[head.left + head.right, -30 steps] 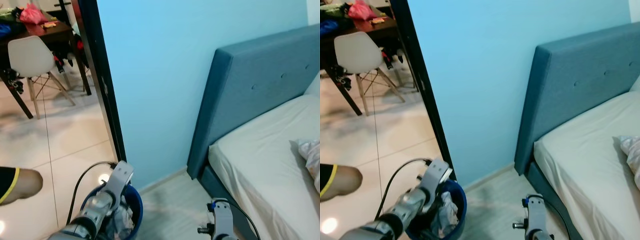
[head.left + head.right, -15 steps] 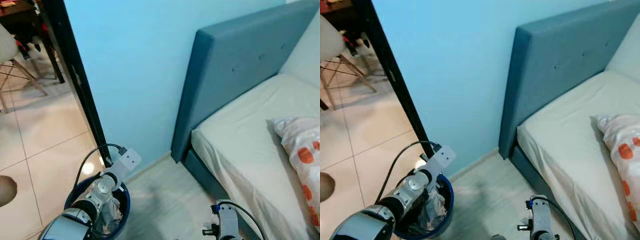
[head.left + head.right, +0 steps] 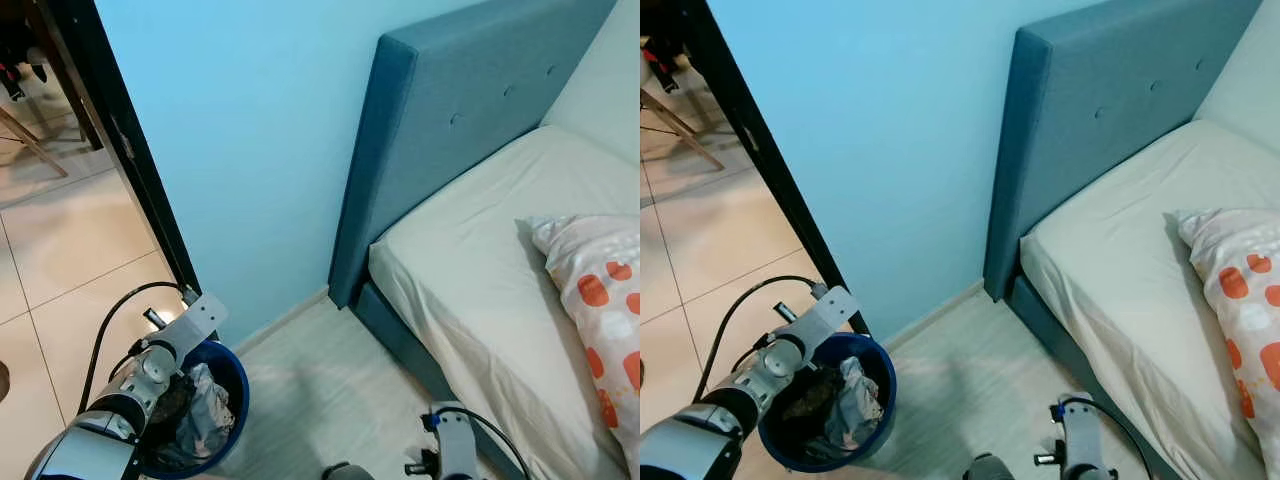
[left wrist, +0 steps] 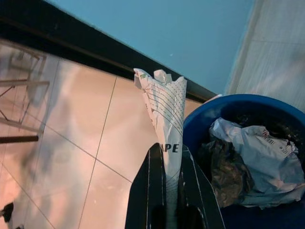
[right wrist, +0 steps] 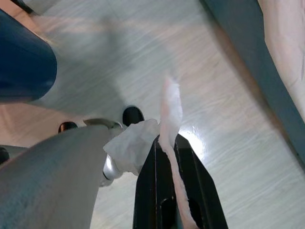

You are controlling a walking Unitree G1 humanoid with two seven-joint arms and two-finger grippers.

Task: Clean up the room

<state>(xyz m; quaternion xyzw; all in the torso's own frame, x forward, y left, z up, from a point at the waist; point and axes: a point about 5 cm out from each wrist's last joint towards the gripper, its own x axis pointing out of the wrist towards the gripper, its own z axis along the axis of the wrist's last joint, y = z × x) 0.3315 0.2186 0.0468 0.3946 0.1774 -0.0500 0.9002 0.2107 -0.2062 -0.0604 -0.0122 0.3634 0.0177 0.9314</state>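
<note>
Left gripper (image 4: 167,188) clamped on a folded printed paper wrapper (image 4: 164,109), held just off the rim of the blue bin (image 3: 880,385); wrapper not yet inside. Right gripper (image 5: 167,157) closed on a pale pink tissue scrap (image 5: 170,107), low over the wood-look floor (image 3: 320,390) beside the bed base. In the bin already: crumpled white paper (image 4: 259,143) and dark litter. Compared with a second ago, whole view swung away from the doorway and dining chair toward the bed (image 3: 480,260) and the orange-spotted pillow (image 3: 600,300), bin now against the door frame (image 3: 110,130). Probably a camera turn, not moved objects; both scraps apparently ready for dropping in.
</note>
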